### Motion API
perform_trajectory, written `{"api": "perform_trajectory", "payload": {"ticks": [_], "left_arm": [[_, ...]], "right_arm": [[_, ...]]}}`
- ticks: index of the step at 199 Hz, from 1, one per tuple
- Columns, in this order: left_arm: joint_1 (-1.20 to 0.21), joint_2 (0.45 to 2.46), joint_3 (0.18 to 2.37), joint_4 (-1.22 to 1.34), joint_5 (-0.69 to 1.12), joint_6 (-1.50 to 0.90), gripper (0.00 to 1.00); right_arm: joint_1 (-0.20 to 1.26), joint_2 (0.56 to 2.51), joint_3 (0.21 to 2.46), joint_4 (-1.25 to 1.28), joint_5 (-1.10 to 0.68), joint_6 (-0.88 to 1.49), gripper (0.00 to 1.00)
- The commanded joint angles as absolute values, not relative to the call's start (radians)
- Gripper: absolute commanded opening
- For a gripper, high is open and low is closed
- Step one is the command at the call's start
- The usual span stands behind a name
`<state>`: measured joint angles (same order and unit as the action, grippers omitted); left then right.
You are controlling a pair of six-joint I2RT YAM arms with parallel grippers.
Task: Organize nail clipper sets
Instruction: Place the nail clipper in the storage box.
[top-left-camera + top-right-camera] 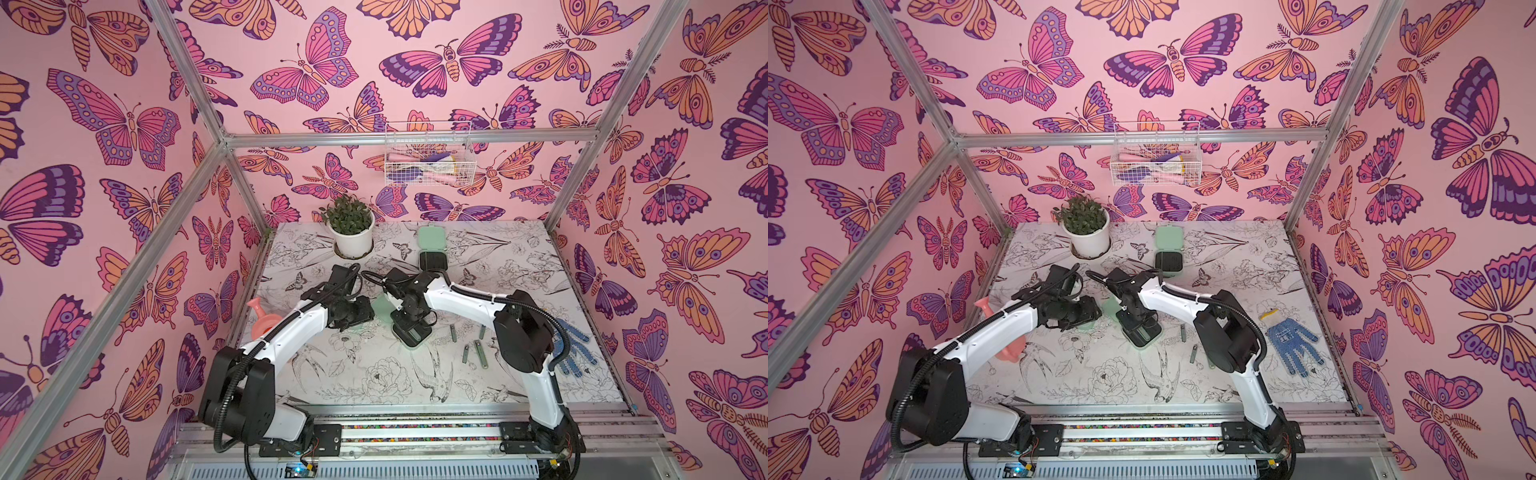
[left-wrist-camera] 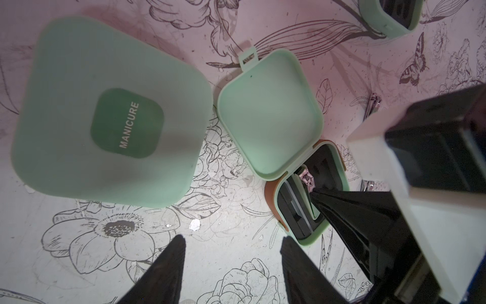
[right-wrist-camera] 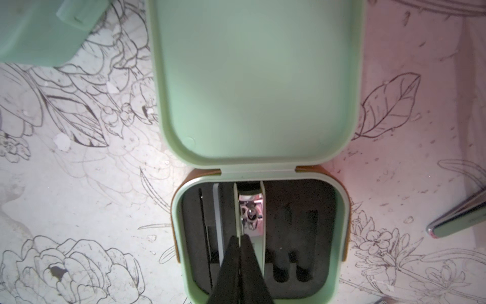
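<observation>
Right gripper (image 3: 240,238), tips pinched shut on a slim clipper (image 3: 251,213) standing inside the open case (image 3: 341,223), likely seating it in its slot. Left gripper (image 2: 231,238) hovers beside that case, jaws apart, empty.

1. Open case (image 3: 252,79): mint green shell, black slotted insert, tan-orange base corners.
2. Closed case (image 2: 110,110): mint green; darker green label, white "MANICURE" lettering.
3. Loose clippers (image 1: 483,357): grey-green.
4. Table cover (image 1: 374,374): white, black line-drawn flowers and birds.
5. Walls (image 1: 104,124): pink, with orange, purple and magenta butterflies.
6. Glove (image 1: 1293,345): blue, dotted.
7. Watering can (image 1: 1009,353): salmon pink.
</observation>
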<state>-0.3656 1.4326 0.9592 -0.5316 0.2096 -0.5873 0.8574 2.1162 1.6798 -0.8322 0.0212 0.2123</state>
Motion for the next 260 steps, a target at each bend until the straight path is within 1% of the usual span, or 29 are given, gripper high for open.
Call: {"api": "perform_trajectory", "payload": {"ticks": [1, 67, 134, 167, 215, 242, 260], "left_arm": [[-0.359, 1.433, 0.965, -0.557, 0.196, -0.574, 0.60], [-0.359, 1.439, 0.965, -0.557, 0.195, -0.575, 0.60], [-0.359, 1.431, 0.962, -0.557, 0.196, -0.576, 0.60], [-0.360, 1.409, 0.969, -0.570, 0.194, -0.574, 0.61], [-0.385, 1.411, 0.998, -0.605, 0.185, -0.563, 0.61], [-0.421, 1.411, 1.009, -0.613, 0.166, -0.569, 0.61], [-0.438, 1.414, 1.006, -0.612, 0.160, -0.575, 0.62]], "right_arm": [[0.850, 2.152, 1.706, -0.842, 0.012, 0.206, 0.06], [0.850, 2.198, 1.670, -0.815, -0.003, 0.217, 0.06], [0.850, 2.181, 1.624, -0.805, 0.006, 0.226, 0.06], [0.850, 2.120, 1.668, -0.829, 0.023, 0.223, 0.06], [0.841, 2.022, 1.749, -0.901, 0.110, 0.220, 0.07], [0.822, 1.920, 1.703, -0.904, 0.150, 0.273, 0.14], [0.798, 1.835, 1.619, -0.917, 0.186, 0.318, 0.17]]}}
